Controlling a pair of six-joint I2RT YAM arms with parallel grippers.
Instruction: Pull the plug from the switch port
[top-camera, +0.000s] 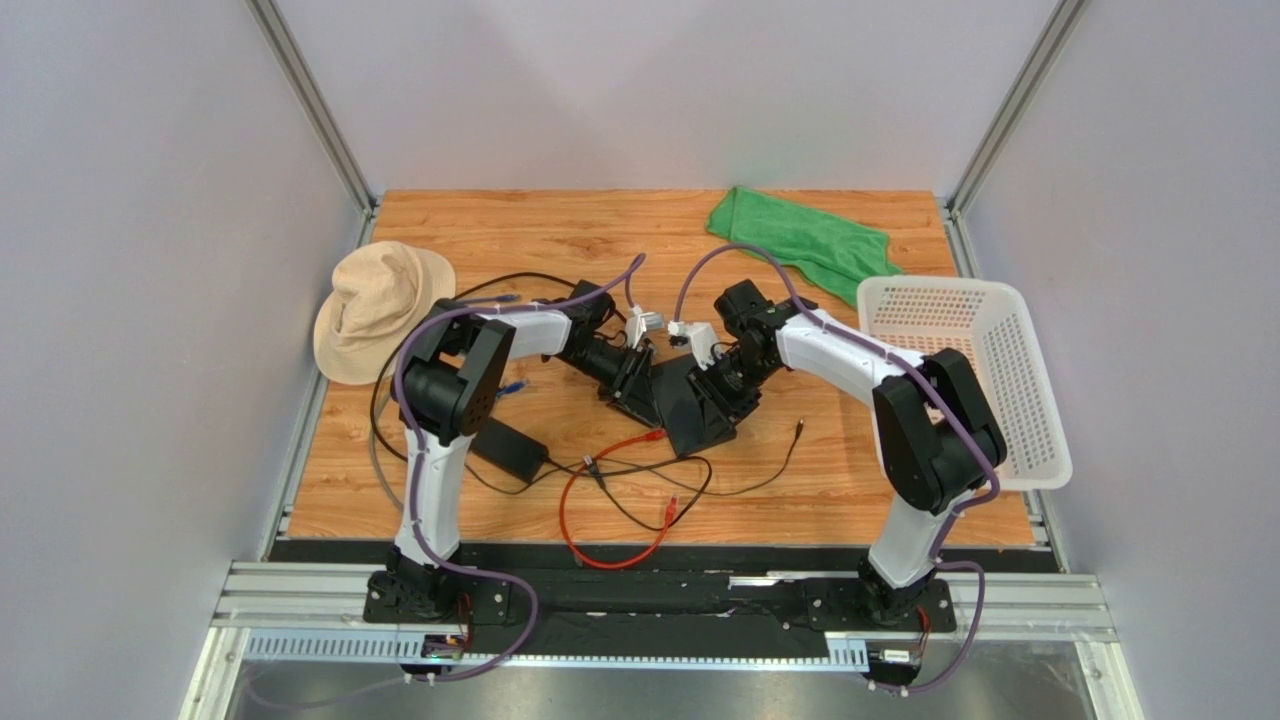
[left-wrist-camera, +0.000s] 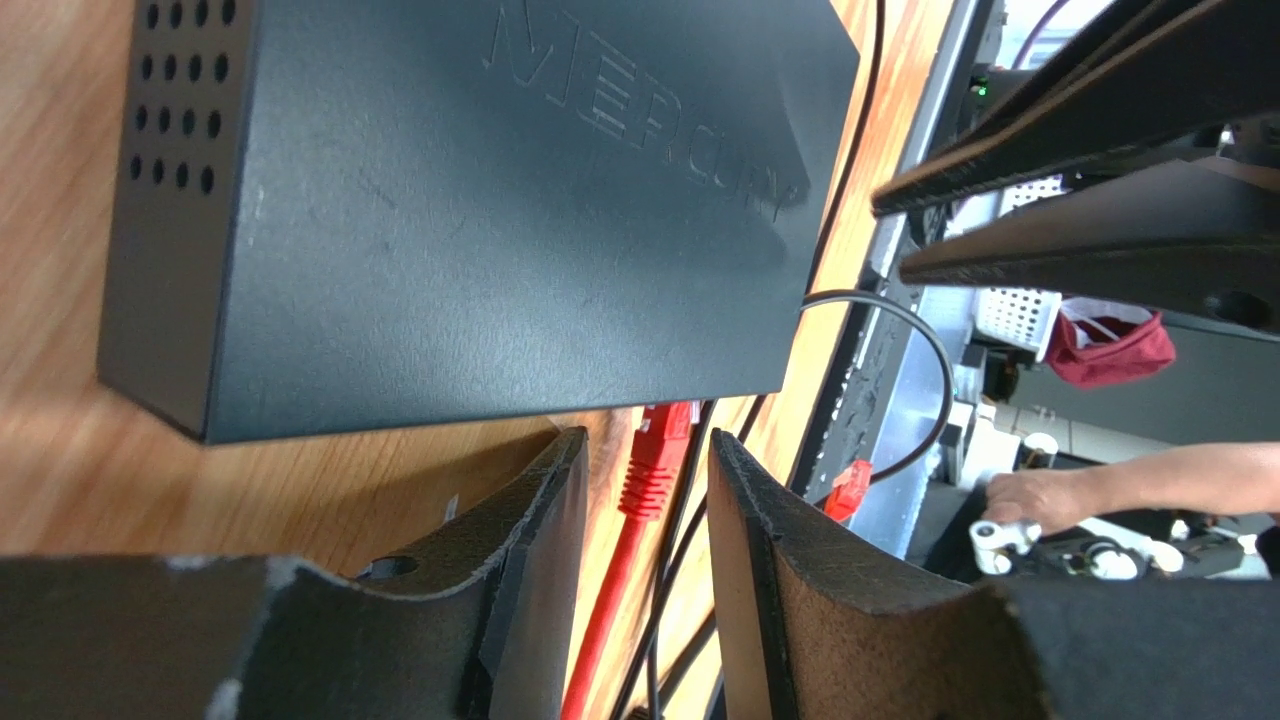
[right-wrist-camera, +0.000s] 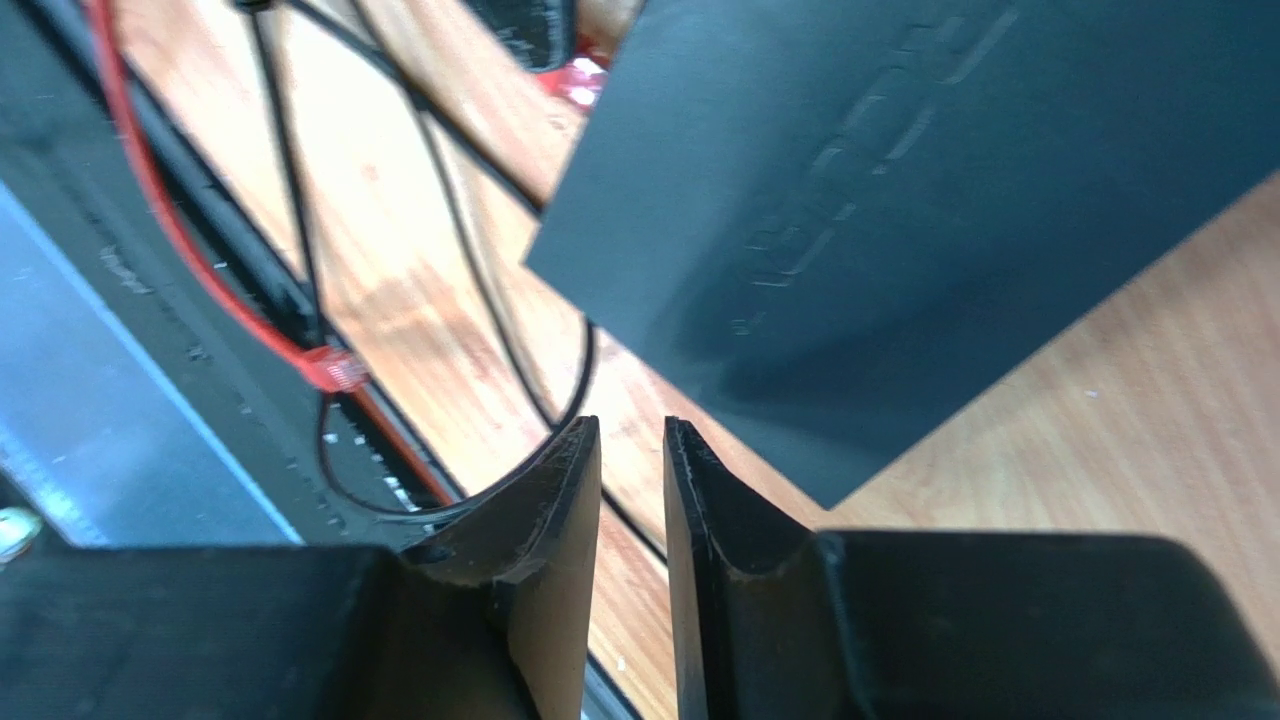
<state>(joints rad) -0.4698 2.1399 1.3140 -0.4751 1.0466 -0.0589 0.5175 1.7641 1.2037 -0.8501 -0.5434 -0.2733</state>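
Centrally, black box (top-camera: 694, 420) on wooden table (top-camera: 496, 240), red plug (left-wrist-camera: 654, 458) at its edge.

A green cloth (top-camera: 796, 240) lies just behind the white basket (top-camera: 992, 360), at its far corner, while a tan hat (top-camera: 383, 308) and black adapter (top-camera: 507, 449) lie well to its left.

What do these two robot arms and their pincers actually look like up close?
Both the left arm and right arm are slim white tubes joined by chunky black joints, on black bases. A purple cable loops along each. The left gripper and right gripper each have two matte black, curved, tapering fingers. No markings show.
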